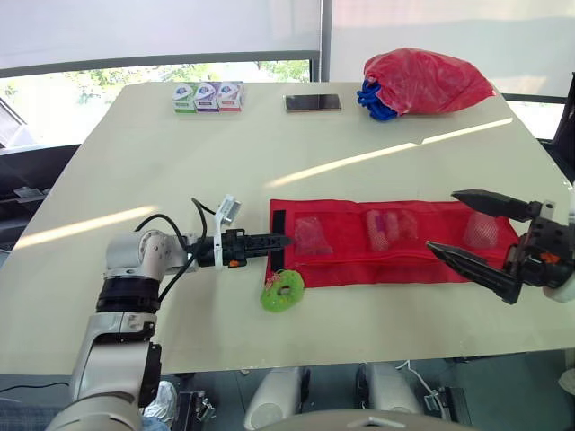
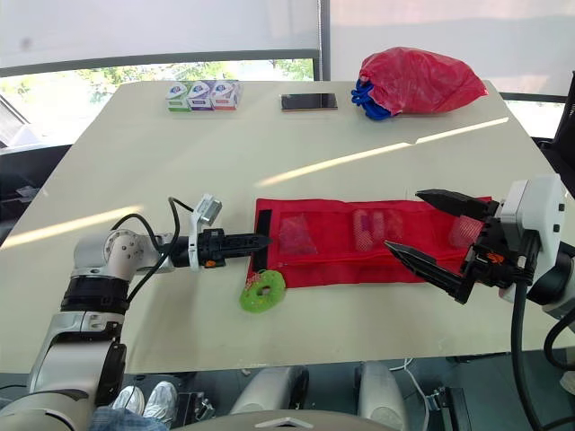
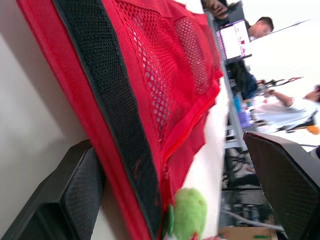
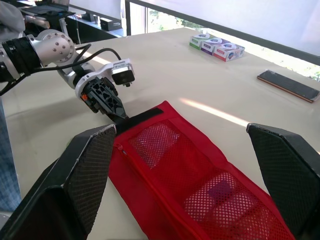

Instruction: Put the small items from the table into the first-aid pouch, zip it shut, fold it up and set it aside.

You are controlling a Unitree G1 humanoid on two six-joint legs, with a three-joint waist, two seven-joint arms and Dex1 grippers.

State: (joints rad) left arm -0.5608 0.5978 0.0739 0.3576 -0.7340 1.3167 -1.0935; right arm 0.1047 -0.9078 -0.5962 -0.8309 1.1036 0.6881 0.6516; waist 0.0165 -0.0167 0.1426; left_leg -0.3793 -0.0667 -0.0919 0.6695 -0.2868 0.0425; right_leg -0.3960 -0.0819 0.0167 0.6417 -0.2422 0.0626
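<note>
The red pouch [image 1: 359, 269] lies unfolded and flat across the near middle of the tabletop [image 1: 180, 153], mesh side up. You can see small stuff through the three mesh pockets [image 1: 391, 229], though I can't make out what any of it is. A green ring [image 1: 283, 291] sits on the tabletop, touching the pouch's near edge toward its left end.

The left tool [image 1: 286, 241] is low at that left end, right by the black strip [image 3: 110, 100]. In its wrist view the fingers are spread apart with the pouch's edge between them, so it isn't clamped on anything. The right tool [image 1: 442, 220] hangs over the pouch's right end, spread wide and holding nothing.

The tabletop itself is a pale cream, with a couple of bright sun stripes slanting across it. Along the far edge are three small boxes [image 1: 207, 97] in a row, a phone [image 1: 313, 103] lying flat, and a crumpled red bag [image 1: 422, 81] with something blue poking out of its left side.

Behind that are big windows [image 1: 108, 90] with white blinds [image 1: 162, 27] pulled partway down and greenery outside. The left wrist view catches a person [image 3: 260, 25] next to a monitor [image 3: 235, 42] in the background.
</note>
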